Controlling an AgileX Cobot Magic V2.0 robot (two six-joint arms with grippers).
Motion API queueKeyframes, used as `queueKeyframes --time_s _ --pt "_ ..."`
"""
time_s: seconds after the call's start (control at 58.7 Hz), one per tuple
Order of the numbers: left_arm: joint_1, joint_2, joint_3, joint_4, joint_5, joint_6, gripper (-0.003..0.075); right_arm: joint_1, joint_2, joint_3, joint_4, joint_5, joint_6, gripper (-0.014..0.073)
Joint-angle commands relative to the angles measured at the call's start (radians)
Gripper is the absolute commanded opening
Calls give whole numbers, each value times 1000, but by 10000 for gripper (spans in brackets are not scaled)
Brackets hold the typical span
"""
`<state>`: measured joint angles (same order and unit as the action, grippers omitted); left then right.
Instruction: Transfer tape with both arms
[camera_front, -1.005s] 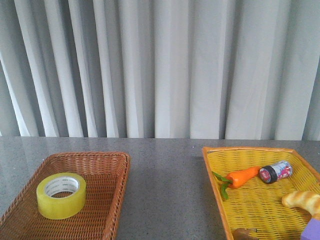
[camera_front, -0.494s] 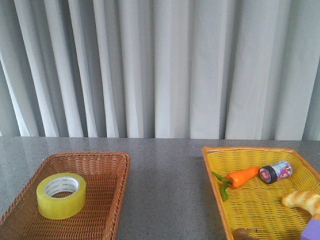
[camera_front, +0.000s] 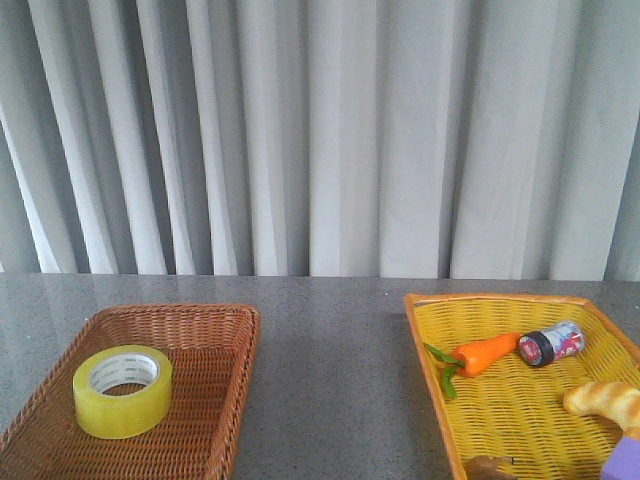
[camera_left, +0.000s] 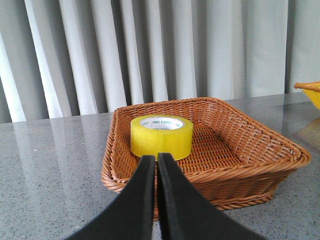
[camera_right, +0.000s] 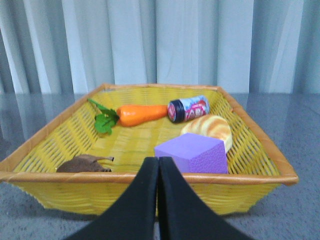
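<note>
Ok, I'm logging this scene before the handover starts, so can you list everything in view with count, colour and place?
tape: one, translucent yellow with a white core, lying flat in the brown basket
brown basket: one, reddish-brown wicker, on the table's left
yellow basket: one, yellow with an orange rim, on the table's right
carrot: one, orange with green leaves, in the yellow basket
small jar: one, black lid, on its side beside the carrot
bread: one, golden, in the yellow basket
purple block: one, in the yellow basket
brown item: one, in the yellow basket
table: one, grey
curtain: white, behind
left gripper: black, shut, facing the tape
right gripper: black, shut, facing the yellow basket
</note>
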<state>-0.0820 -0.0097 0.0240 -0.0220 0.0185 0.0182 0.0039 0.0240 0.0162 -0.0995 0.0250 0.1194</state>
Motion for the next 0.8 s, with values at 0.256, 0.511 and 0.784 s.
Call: queueKeyframes --time_s 0.256,0.511,0.784 --pt "1 -17 -9 -10 -82 -8 -6 -8 -8 15 29 -62 -2 -4" --pt "1 -17 -9 -10 -82 -8 -6 -8 -39 15 29 10 -6 -4" --pt "1 -17 -9 -10 -82 -8 -6 -10 -45 15 93 -25 -7 -4"
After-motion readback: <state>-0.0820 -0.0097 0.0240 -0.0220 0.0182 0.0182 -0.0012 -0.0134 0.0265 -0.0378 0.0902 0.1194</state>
